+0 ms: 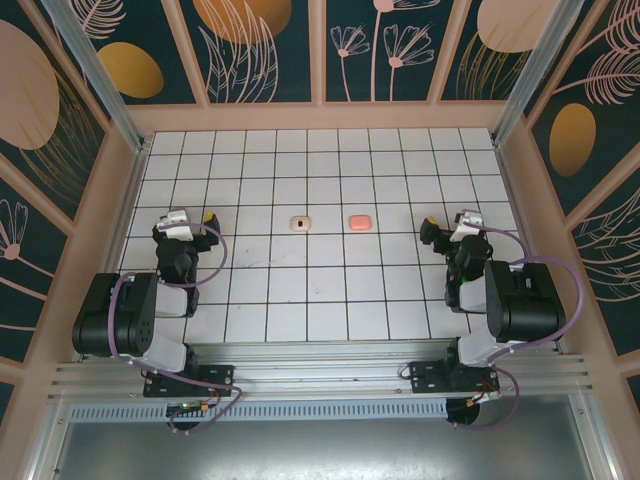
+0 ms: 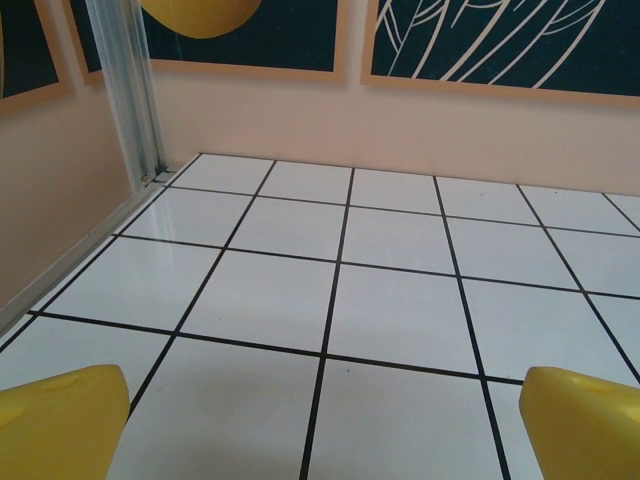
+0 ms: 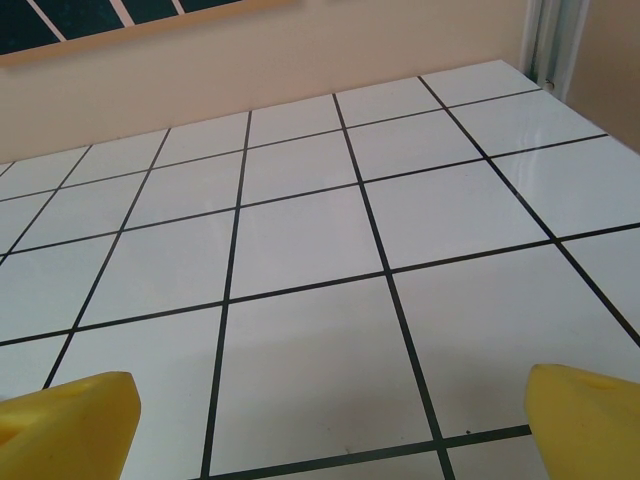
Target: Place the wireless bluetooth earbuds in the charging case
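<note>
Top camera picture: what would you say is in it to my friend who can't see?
Two tiny rounded things, a cream one and a pink one, lie apart in the middle of a white tiled table. The left gripper and right gripper sit open on either side, far from them, holding nothing. Dark flower-painted walls surround it.

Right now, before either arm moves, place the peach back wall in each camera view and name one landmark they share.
Top external: back wall, a peach band across the top, beyond the farthest tiles.
Left wrist: back wall across the upper picture, right of the left corner post.
Right wrist: back wall across the top, ending at the right corner post.
Shared landmark: the white tiled floor with black lines.
</note>
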{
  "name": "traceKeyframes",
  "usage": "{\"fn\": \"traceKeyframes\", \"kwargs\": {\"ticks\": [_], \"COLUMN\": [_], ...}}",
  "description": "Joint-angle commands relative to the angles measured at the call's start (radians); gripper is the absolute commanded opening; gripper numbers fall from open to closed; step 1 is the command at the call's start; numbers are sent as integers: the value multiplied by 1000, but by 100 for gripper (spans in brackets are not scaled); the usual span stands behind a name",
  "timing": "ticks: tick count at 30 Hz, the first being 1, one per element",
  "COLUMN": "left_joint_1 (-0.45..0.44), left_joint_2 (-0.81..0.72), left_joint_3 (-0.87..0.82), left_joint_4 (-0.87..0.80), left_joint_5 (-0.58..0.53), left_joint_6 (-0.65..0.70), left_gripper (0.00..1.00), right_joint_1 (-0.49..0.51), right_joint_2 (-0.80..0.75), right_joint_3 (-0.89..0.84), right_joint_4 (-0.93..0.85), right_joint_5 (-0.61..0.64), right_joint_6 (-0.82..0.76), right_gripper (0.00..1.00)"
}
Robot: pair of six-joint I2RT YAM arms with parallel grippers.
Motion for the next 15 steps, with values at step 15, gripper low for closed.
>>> {"fn": "traceKeyframes", "kwargs": {"ticks": [15], "left_joint_1": [1], "left_joint_2": [12], "left_joint_3": [20], "left_joint_4": [0], "left_joint_5": [10], "left_joint_6": [14], "left_gripper": [99], "right_joint_1": [5], "right_joint_2": [1], "right_joint_3": [14], "right_joint_4": [62], "right_joint_5": [1], "right_joint_6": [-22], "right_gripper": [99]}}
